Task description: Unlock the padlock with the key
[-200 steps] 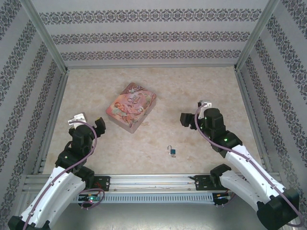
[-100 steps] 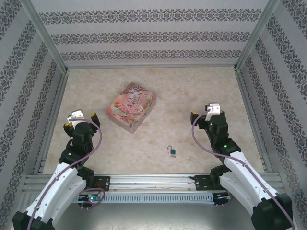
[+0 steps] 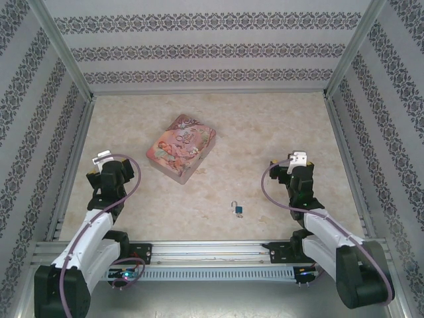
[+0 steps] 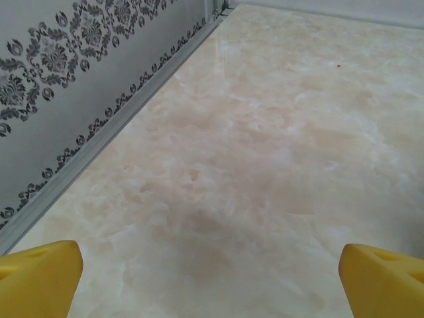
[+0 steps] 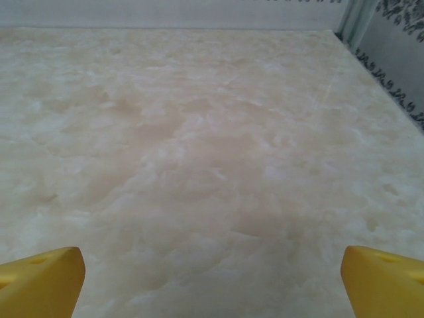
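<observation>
The padlock (image 3: 237, 209) is tiny, with a silvery shackle and a blue-teal body, and lies on the marble table near the front middle. I cannot make out the key. My left gripper (image 3: 110, 167) hangs well above the table at the left, far from the padlock. In the left wrist view the left gripper (image 4: 212, 278) is open, its yellow fingertips (image 4: 40, 273) wide apart over bare table. My right gripper (image 3: 291, 169) sits to the right of the padlock and a little further back. The right gripper (image 5: 212, 278) is open too, with nothing between its yellow fingertips (image 5: 41, 275).
A pink illustrated tin (image 3: 181, 147) lies left of centre, behind the padlock. Patterned walls with metal rails (image 3: 74, 159) enclose the table on three sides. The left wall (image 4: 73, 86) runs close beside my left gripper.
Both arms have pulled back toward their bases. The left gripper swung away from the tin toward the left wall, and the right gripper moved right and nearer. The padlock has not moved.
</observation>
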`<action>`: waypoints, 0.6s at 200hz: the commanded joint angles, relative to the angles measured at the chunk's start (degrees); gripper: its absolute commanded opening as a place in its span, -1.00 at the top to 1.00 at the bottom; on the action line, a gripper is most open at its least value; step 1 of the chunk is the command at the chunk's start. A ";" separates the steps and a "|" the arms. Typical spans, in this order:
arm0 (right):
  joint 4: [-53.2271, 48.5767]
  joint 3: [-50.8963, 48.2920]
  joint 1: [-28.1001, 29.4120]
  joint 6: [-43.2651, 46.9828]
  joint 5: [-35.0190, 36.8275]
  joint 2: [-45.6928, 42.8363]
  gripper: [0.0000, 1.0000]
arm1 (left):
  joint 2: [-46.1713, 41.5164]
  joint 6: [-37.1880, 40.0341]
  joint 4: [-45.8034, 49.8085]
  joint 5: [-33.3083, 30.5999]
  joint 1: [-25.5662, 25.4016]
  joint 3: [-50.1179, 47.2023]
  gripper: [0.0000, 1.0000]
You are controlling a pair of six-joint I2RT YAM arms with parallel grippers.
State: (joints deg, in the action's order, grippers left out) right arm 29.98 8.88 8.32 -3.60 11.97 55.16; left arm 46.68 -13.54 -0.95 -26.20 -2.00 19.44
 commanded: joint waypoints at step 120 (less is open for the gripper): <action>35.48 4.37 -4.57 7.19 -14.13 30.23 -0.97 | 12.30 6.51 -22.41 12.64 3.74 -3.87 -0.99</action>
State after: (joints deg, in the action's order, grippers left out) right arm 59.77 11.70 4.60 2.66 1.04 82.78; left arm 57.43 -9.69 -15.88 -16.71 0.49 15.97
